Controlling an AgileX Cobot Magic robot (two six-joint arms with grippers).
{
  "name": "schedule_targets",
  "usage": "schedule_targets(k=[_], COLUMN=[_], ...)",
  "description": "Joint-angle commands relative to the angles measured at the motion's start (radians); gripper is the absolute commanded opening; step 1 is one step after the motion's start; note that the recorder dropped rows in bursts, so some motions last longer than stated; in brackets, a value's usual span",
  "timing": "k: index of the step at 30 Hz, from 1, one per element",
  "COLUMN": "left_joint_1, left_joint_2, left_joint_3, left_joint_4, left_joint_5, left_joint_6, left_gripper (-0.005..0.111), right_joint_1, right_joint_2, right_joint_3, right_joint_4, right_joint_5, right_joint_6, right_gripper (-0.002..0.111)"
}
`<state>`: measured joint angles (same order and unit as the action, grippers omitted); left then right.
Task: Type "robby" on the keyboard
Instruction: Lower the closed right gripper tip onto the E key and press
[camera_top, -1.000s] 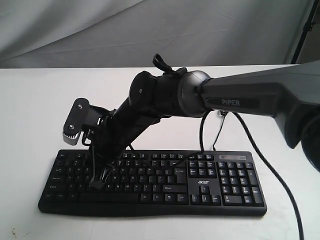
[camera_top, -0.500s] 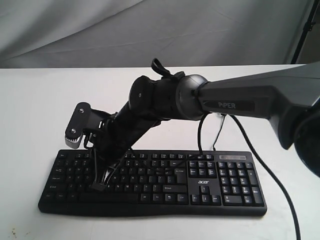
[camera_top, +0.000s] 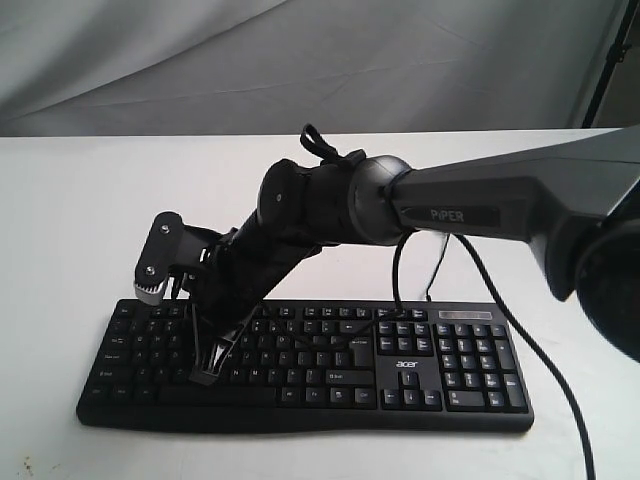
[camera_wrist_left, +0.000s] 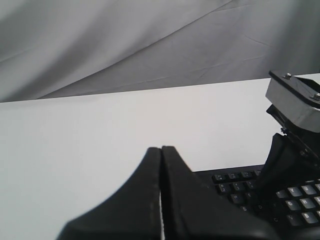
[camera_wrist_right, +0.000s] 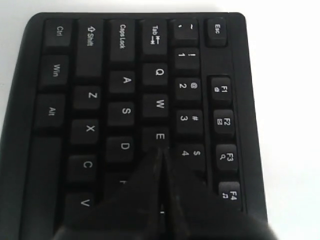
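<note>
Over the keyboard's (camera_wrist_right: 125, 111) left letter rows I hold the right jaws together, tip just beyond E (camera_wrist_right: 159, 136), presumably on R; left jaws, also together, wait off its end.

Black acer keyboard (camera_top: 400, 365) flat on white table (camera_top: 70, 220). PiPER-marked right arm (camera_top: 470, 200) reaches across from the right; right gripper (camera_top: 207, 372) points down onto left letter keys. Grey cloth (camera_top: 200, 60) behind.
</note>
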<state>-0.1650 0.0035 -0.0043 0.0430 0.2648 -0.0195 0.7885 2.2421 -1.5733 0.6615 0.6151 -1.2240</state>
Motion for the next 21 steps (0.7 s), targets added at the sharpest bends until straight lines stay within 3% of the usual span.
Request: schedule_targets(k=[1, 21], left_joint_1=[-0.006, -0.006], left_joint_2=[-0.003, -0.003], left_joint_3=[0.004, 0.004], left_joint_4=[0.005, 0.005], left_joint_5=[-0.005, -0.005], left_joint_6=[-0.003, -0.003], left_gripper=[0.0, 0.0], right_joint_1=[0.001, 0.003], right_joint_2=[-0.001, -0.001], right_joint_3=[-0.005, -0.005], right_joint_4=[0.022, 0.062], right_joint_5=[-0.007, -0.005], right_joint_6=[-0.028, -0.069], right_gripper=[0.0, 0.0])
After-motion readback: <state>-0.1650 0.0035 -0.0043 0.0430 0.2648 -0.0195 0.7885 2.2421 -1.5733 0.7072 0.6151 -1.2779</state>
